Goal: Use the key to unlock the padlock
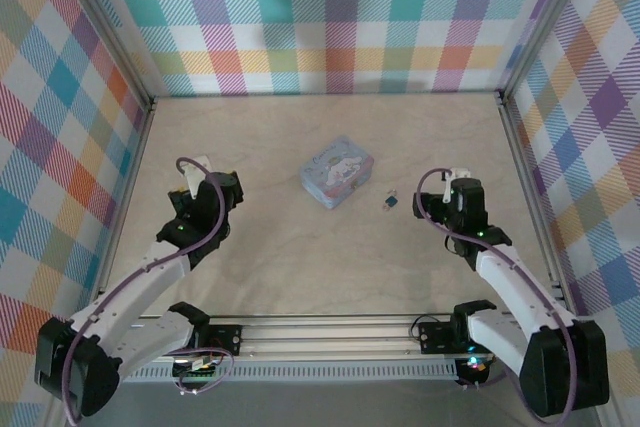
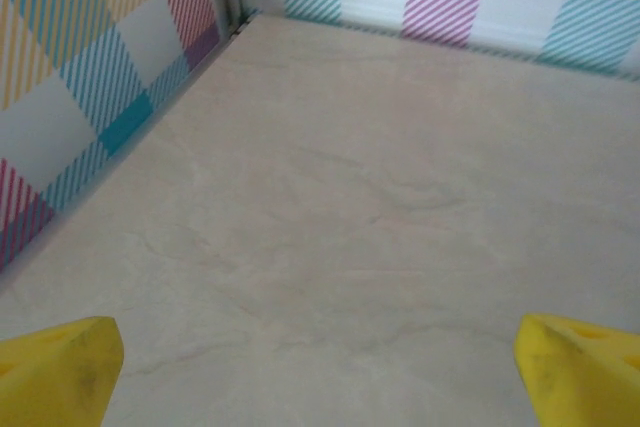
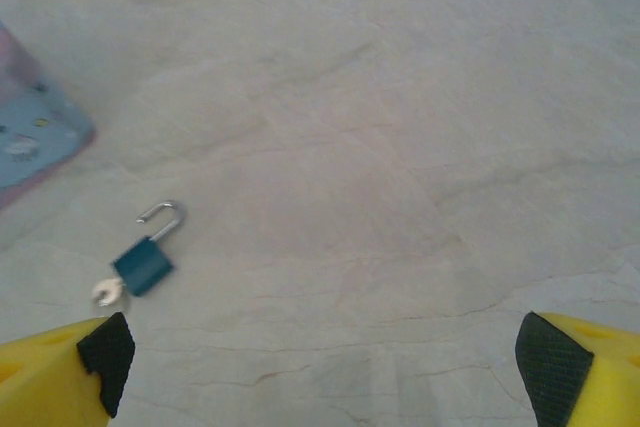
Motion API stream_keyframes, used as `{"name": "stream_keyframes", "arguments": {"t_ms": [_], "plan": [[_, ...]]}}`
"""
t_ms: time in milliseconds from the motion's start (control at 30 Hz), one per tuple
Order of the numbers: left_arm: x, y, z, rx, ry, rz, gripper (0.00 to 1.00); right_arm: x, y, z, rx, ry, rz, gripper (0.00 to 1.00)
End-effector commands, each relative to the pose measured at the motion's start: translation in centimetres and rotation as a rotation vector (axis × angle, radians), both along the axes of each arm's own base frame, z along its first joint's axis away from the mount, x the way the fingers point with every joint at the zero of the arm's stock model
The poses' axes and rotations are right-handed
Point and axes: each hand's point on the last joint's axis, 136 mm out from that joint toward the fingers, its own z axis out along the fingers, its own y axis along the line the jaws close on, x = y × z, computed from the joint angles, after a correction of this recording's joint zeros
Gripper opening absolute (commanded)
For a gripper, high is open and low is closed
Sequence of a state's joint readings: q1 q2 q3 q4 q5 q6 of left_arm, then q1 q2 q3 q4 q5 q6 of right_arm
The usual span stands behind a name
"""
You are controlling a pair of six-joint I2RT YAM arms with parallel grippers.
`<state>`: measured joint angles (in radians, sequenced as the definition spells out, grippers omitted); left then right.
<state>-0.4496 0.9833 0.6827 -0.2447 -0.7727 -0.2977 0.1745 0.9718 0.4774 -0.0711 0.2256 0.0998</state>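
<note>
blue and tiny, the padlock (image 3: pixel 147 265) is lying flat near the middle of the table (image 1: pixel 300 267), a bit toward the right edge, close beside the pale blue tin (image 1: pixel 337 172). a silver key (image 3: pixel 108 293) seems to be poking out of its bottom. the left gripper (image 2: pixel 320 377) and the right gripper (image 3: pixel 320 377) are both gaping wide, holding nothing. a clumsy finger could be pushing the padlock away or knocking the key loose. it is looking too small to tell if the key is sitting fully in, but the silver loop (image 3: pixel 162 215) is already popped free.
</note>
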Motion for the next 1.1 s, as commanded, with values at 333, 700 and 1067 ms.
{"name": "stream_keyframes", "arguments": {"t_ms": [333,700,1067], "plan": [[1.7,1.9,-4.9,0.05,0.009,-0.043,1.0,5.4,0.0,-0.6,0.023,-0.248,0.076,1.0],[3.3,0.4,-7.4,0.052,0.007,-0.182,1.0,8.0,0.0,-2.3,0.057,-0.32,0.142,1.0],[5.0,-0.7,-8.8,0.04,-0.046,-0.258,1.0,8.8,-0.8,-2.8,0.095,-0.261,0.12,1.0]]}}
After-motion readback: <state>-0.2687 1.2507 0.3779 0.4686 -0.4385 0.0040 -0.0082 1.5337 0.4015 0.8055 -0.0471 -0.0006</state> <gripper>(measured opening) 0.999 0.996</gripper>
